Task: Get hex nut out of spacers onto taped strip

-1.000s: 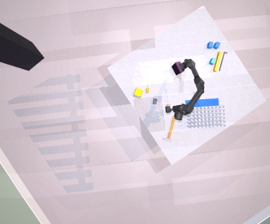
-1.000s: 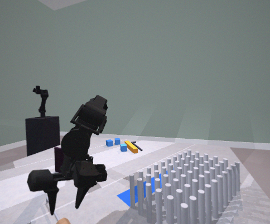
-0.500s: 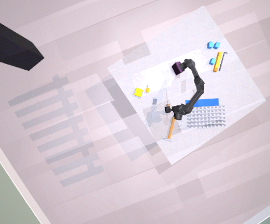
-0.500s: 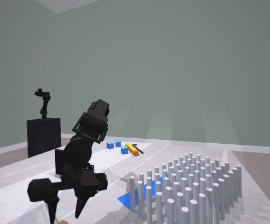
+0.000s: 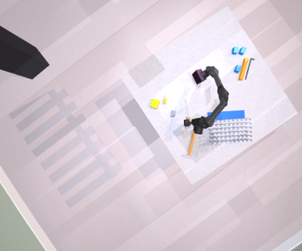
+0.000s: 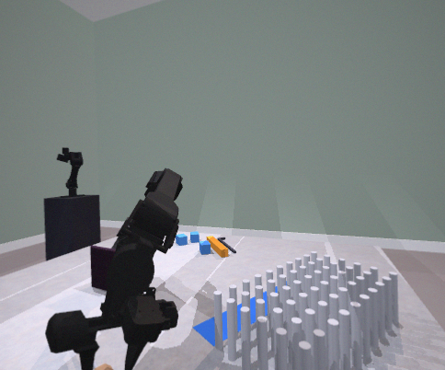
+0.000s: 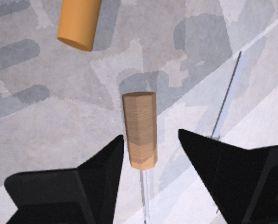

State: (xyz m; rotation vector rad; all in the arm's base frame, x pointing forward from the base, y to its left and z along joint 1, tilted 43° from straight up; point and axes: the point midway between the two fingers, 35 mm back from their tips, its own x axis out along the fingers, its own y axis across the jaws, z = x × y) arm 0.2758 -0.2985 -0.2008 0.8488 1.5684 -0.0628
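Metal spacers (image 5: 231,131) (image 6: 262,344) stand in a dense field behind the blue taped strip (image 5: 226,115) (image 6: 211,329). The nut cannot be made out. A wooden-handled tool (image 5: 188,118) (image 7: 140,120) with a thin metal shaft lies left of the field in the top view. My gripper (image 5: 192,123) (image 7: 151,135) is partly open around its handle, with a gap on both sides in the wrist view. An orange-handled tool (image 5: 191,143) (image 7: 80,22) with a crossbar head lies beside it. A black L-shaped rod (image 5: 248,68) (image 6: 228,245) lies at the far side.
An orange bar (image 5: 243,69) (image 6: 217,247) and blue blocks (image 5: 238,68) (image 6: 204,248) lie near the L-shaped rod. A yellow block (image 5: 155,103), a small orange piece (image 5: 165,100) and a grey block (image 5: 173,113) lie left of the arm. A thin dark rod (image 7: 227,95) lies beyond the right finger.
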